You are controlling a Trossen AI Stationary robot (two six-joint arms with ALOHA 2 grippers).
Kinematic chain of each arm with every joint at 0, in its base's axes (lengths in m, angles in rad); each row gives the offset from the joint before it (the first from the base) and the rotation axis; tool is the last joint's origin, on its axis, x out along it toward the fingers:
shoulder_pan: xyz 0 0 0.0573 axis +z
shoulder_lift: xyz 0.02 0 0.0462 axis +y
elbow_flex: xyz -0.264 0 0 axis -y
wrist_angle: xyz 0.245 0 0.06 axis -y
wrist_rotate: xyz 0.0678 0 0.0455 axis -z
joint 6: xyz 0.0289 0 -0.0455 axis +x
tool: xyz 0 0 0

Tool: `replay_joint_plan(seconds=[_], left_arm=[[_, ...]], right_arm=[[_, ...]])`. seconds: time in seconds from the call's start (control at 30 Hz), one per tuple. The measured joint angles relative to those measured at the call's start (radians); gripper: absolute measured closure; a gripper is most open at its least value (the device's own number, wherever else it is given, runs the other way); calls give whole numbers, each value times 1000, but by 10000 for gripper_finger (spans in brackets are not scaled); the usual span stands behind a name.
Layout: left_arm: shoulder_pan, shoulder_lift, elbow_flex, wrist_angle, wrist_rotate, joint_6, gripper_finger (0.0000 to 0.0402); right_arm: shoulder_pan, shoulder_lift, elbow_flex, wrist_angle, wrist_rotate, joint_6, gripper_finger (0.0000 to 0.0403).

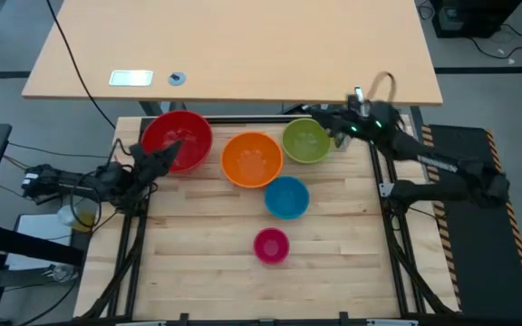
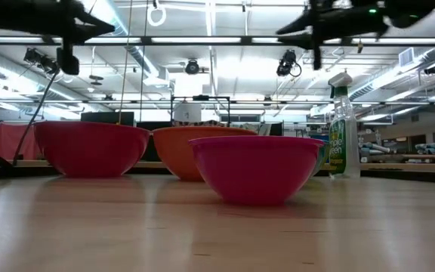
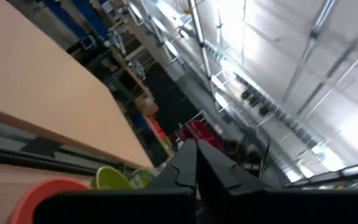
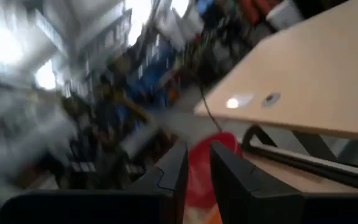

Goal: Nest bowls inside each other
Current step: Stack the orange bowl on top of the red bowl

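Note:
Five bowls rest upright on their bases on the wooden table (image 1: 198, 272): red (image 1: 178, 140) at the far left, orange (image 1: 252, 158), green (image 1: 306, 140), blue (image 1: 287, 197) and the small magenta one (image 1: 271, 244) nearest the front. My left gripper (image 1: 172, 149) hangs shut in the air over the red bowl's near-left rim; its fingers (image 3: 196, 171) are pressed together. My right gripper (image 1: 317, 113) is raised over the far edge, just behind the green bowl, with a narrow gap between its fingers (image 4: 197, 168) and nothing in it.
A light desk (image 1: 243, 45) stands just beyond the table's far edge, with a white card (image 1: 131, 78) and a small disc (image 1: 177, 79) on it. A spray bottle (image 2: 343, 128) stands at the back right in the low view. Bare wood lies on either side of the magenta bowl.

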Motion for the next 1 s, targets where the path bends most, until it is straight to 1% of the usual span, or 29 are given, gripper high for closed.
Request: replay_joint_plan(seconds=[0.07,0.17,0.27,0.37,0.47,0.53,0.6,0.7,0.8,0.9,1.0], left_arm=[[5,54,48,-28,2,4,392],[5,111,142,-169,5,22,392],[11,157,253,-426,5,-3,392],[30,204,371,-718,6,-87,386],[59,245,474,-941,17,-131,359],[85,272,528,-1035,36,-132,334],[112,292,569,-1094,48,-131,307],[159,311,609,-1160,90,-122,274],[205,310,612,-1173,145,-103,257],[252,310,611,-1186,189,-102,254],[291,310,611,-1183,243,-74,253]], right_arm=[[-9,89,98,-86,-60,-72,326],[-9,194,237,-241,-77,-170,326],[4,280,360,-409,-50,-253,326],[19,360,461,-595,-12,-310,324],[35,432,535,-761,-6,-344,309],[52,474,562,-854,-7,-342,286],[72,511,577,-942,-9,-293,255],[109,557,585,-1060,-21,-175,201],[158,590,585,-1107,9,-82,162],[208,611,586,-1099,46,4,145],[240,642,586,-1098,68,71,143]])
